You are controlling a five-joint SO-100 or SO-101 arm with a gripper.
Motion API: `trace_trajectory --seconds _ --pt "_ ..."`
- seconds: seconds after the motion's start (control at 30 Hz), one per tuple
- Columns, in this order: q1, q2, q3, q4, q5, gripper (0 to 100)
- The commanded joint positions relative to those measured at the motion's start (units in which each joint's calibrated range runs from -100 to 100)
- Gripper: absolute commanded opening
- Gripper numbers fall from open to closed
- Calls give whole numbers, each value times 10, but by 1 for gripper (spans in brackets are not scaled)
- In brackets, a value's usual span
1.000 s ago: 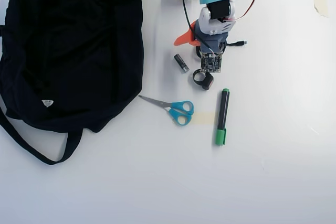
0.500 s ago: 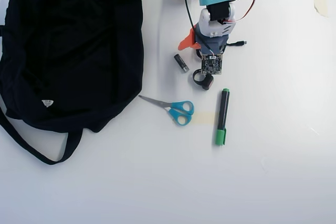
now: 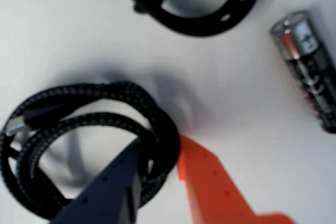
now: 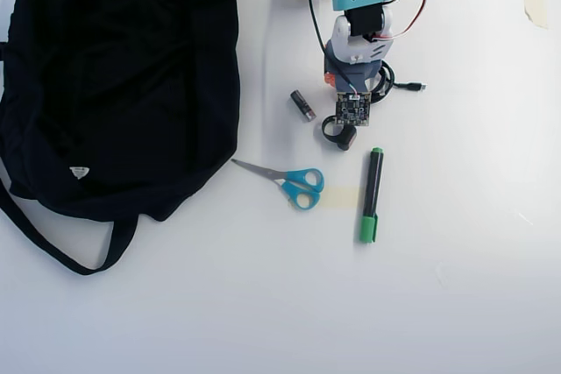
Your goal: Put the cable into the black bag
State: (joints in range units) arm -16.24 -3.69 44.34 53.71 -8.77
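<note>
In the wrist view the cable (image 3: pixel 89 124), a braided black cord in a small coil, lies on the white table. My gripper (image 3: pixel 159 148) is shut on its right-hand strands. The dark finger (image 3: pixel 113 182) stands inside the loop and the orange finger (image 3: pixel 210 182) presses against the outside. In the overhead view part of the cable (image 4: pixel 387 83) shows to the right of the wrist (image 4: pixel 355 50), its plug end pointing right. The fingers are hidden under the wrist there. The black bag (image 4: pixel 123 76) lies flat at the far left, well apart from the gripper.
A battery (image 4: pixel 302 104) (image 3: pixel 307 66) and a small black ring (image 4: pixel 338 133) (image 3: pixel 210 3) lie just beside the gripper. Blue-handled scissors (image 4: pixel 294 183) and a green marker (image 4: pixel 372 194) lie nearer the front. The bag's strap (image 4: pixel 53 247) loops out at the lower left.
The orange finger, spread out to the left a second ago, has swung in against the wrist. The cable's coil and plug now show farther right of the wrist.
</note>
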Motion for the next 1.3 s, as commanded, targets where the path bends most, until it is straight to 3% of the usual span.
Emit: trace_trajectory --seconds 0.0,0.2,0.7,0.97,1.17,1.27 --pt "-7 -12 1 -6 0 2" --pt "-19 -41 -33 1 0 2" --pt "1 -300 -39 3 1 2" --pt "43 -304 -43 21 42 2" --pt "93 -304 -58 21 -50 2" --pt "119 -304 -77 21 -70 2"
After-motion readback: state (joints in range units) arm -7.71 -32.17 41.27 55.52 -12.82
